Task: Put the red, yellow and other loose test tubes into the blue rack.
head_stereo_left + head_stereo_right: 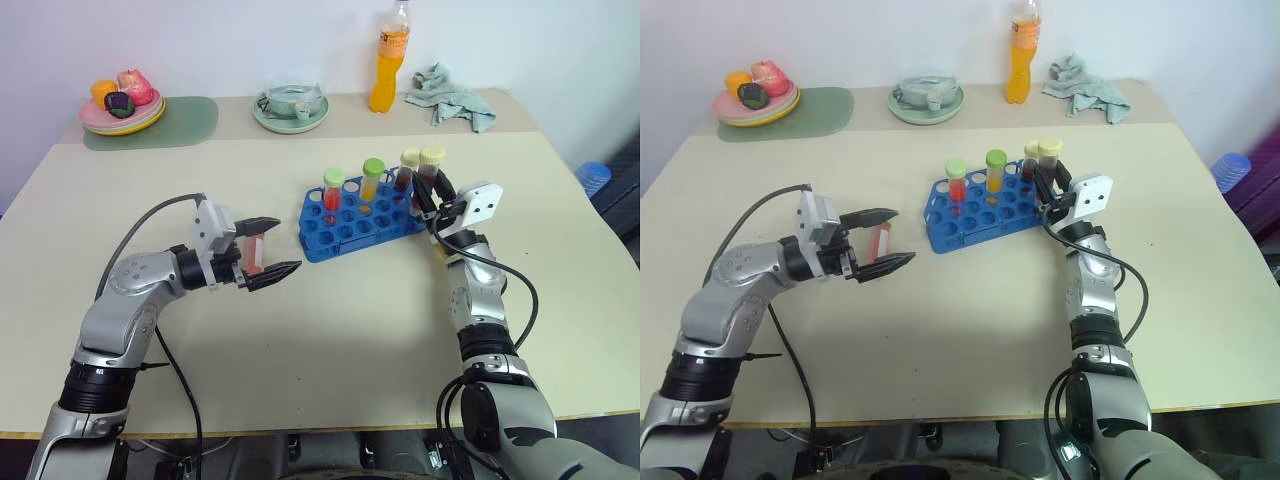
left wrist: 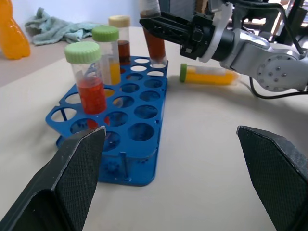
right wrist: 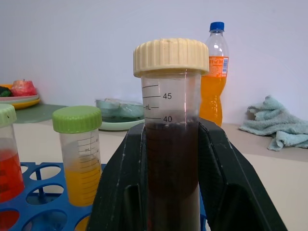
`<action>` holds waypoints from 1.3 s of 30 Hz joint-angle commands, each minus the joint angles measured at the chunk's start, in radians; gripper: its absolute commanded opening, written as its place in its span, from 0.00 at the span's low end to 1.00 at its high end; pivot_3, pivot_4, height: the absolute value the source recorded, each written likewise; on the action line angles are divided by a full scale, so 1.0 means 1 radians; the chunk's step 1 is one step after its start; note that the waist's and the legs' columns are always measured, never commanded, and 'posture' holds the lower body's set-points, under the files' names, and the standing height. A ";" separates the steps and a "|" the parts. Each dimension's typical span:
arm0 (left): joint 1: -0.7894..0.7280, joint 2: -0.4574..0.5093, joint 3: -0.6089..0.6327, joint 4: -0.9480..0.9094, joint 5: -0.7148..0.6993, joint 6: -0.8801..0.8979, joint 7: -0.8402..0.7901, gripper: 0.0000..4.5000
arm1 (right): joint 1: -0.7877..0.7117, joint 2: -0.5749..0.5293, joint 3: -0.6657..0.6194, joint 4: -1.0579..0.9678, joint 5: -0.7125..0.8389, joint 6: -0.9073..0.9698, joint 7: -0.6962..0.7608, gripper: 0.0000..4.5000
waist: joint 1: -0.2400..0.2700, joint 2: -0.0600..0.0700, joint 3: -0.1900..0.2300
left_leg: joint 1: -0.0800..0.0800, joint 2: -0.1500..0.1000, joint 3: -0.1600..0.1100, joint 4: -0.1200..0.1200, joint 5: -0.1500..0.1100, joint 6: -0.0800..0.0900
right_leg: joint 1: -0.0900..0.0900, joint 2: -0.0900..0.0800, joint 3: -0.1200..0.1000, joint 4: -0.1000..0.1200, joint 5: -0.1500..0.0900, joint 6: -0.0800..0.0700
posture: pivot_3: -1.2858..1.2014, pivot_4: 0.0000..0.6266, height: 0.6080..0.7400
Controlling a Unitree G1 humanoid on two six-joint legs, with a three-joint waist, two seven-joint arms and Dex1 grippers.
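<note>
Right wrist view has the right gripper [image 3: 171,192] clamped on a brown tube [image 3: 171,144] at the far right end of the blue rack [image 1: 360,222], apparently seating it, while the left gripper [image 1: 268,252] waits spread empty; next comes release, then the yellow tube [image 2: 209,75] lying right of the rack.

On the clear plastic test tube of dark brown liquid with a cream ribbed cap [image 3: 171,144], the printed graduation marks "45" and "40" and the unit "mL" are read. "mL" is also printed on the clear yellow-liquid tube with a green cap [image 3: 82,159].
</note>
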 commanded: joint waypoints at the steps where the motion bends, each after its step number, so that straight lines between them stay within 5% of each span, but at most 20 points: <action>1: 0.007 -0.001 0.021 -0.032 -0.013 -0.008 0.007 1.00 | -0.017 0.008 0.008 0.034 0.012 -0.021 -0.002 0.21 | 0.000 0.000 0.000 | 0.000 0.000 0.000 0.000 0.000 0.000 | 0.000 0.000 0.000 0.000 0.000 0.000 | 0.52 0.24 1.00; 14: 0.014 -0.002 0.021 -0.026 -0.015 -0.014 0.006 1.00 | -0.029 0.039 -0.023 0.139 0.073 -0.075 0.006 0.21 | -0.001 0.000 0.000 | 0.001 0.000 0.000 0.000 0.000 0.000 | 0.000 0.000 0.001 0.000 0.000 0.000 | 0.52 0.24 1.00; 21: 0.013 -0.011 0.016 -0.016 -0.012 -0.020 0.006 1.00 | 0.020 -0.006 0.007 0.020 0.009 -0.087 -0.045 0.93 | 0.001 0.001 0.000 | 0.001 0.000 0.001 -0.001 0.000 0.000 | 0.000 0.000 0.001 0.000 0.000 0.000 | 0.52 0.24 1.00; 29: 0.003 -0.040 -0.002 0.006 -0.002 -0.038 0.003 1.00 | 0.153 -0.134 0.074 -0.397 0.026 0.279 -0.025 0.93 | 0.004 0.001 0.000 | 0.000 0.000 0.000 -0.001 -0.001 0.001 | 0.000 0.000 0.001 0.000 0.000 0.000 | 0.52 0.24 1.00; 34: 0.002 -0.042 -0.020 0.022 -0.016 -0.049 -0.064 1.00 | 0.264 -0.352 0.069 -0.718 0.102 0.675 0.056 0.93 | 0.011 0.000 0.000 | 0.000 0.000 0.001 0.000 -0.001 0.002 | 0.000 0.000 0.001 0.000 0.000 0.000 | 0.52 0.24 1.00; 39: -0.010 -0.042 -0.032 0.041 -0.009 -0.080 -0.125 1.00 | 0.302 -0.539 -0.008 -0.827 0.221 0.989 0.121 0.93 | 0.011 0.000 0.000 | 0.000 0.001 0.000 0.000 -0.001 0.002 | 0.000 -0.001 0.001 -0.001 0.000 -0.001 | 0.52 0.24 1.00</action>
